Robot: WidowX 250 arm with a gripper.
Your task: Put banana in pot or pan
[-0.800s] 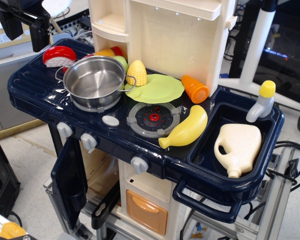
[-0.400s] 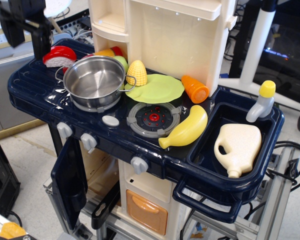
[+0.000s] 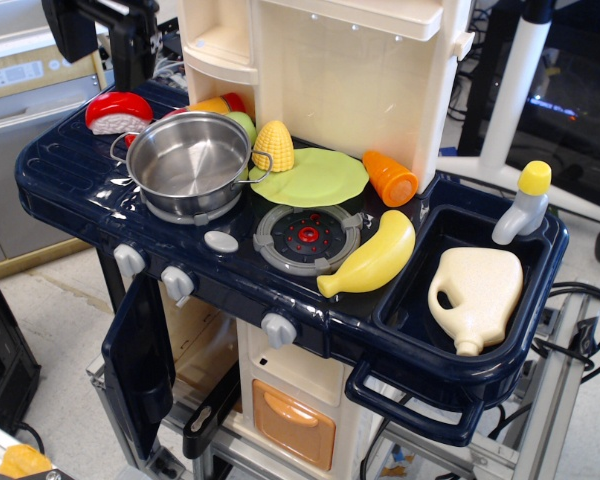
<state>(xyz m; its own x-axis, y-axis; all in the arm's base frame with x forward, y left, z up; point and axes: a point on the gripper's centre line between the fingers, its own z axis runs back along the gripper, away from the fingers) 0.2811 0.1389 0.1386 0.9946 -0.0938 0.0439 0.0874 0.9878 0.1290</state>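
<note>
The yellow banana (image 3: 372, 256) lies on the dark blue toy stove top, right of the grey burner (image 3: 307, 237) and beside the sink. The shiny steel pot (image 3: 190, 160) stands empty on the left burner, with wire loop handles. My black gripper (image 3: 102, 60) hangs at the top left, above and behind the pot, far from the banana. Its two fingers stand apart with nothing between them.
A corn cob (image 3: 273, 145) rests on a light-green plate (image 3: 315, 178) behind the burner. An orange carrot (image 3: 390, 178) lies by the back wall. A red-and-white food piece (image 3: 118, 112) lies far left. The sink (image 3: 420, 310) holds a cream jug (image 3: 477, 293).
My gripper has moved right and up along the top left, closer to the cream back wall. The banana, pot and other items have not moved.
</note>
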